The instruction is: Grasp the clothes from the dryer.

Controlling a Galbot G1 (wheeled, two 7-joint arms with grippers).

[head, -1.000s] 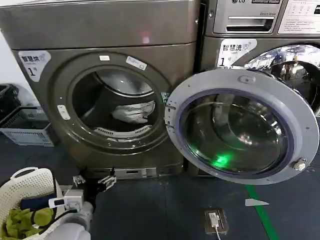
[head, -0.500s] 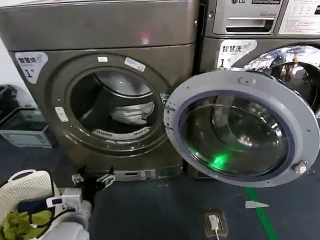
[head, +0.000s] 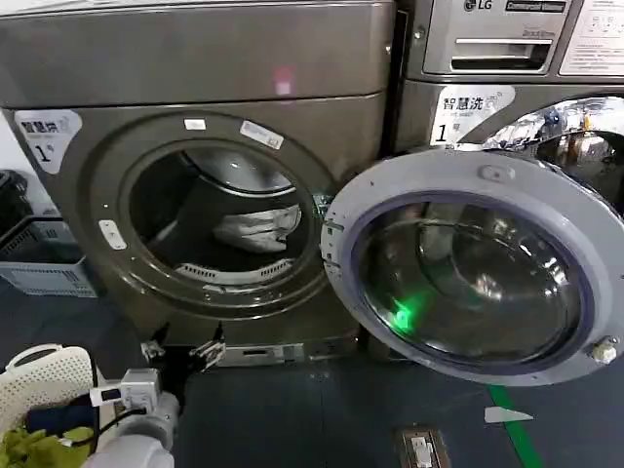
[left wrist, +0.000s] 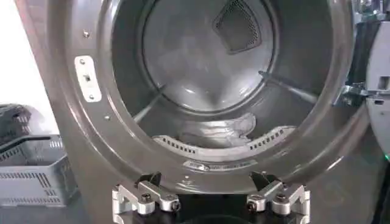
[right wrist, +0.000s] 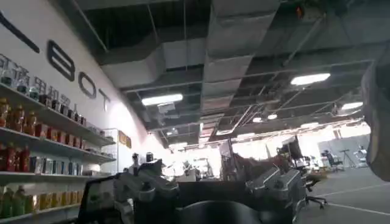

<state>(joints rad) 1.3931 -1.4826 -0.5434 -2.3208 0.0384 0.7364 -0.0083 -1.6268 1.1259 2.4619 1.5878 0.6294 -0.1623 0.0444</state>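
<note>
Head view: the dryer [head: 195,185] stands with its door [head: 473,263] swung wide, the clothes [head: 258,228] lying untouched inside the drum. My left gripper [head: 181,350] hovers low outside, fingers spread, grasping nothing. Reaching and grasping remain. My right gripper [right wrist: 207,189] points away, fingers spread.

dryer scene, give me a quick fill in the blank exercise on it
1. The dryer door is swung ____.
2. The clothes lie inside the ____.
3. The left gripper waits low before the dryer with its jaws ____.
4. The sticker on the dryer shows the number ____.

Missing words: open; drum; open; 1
</note>
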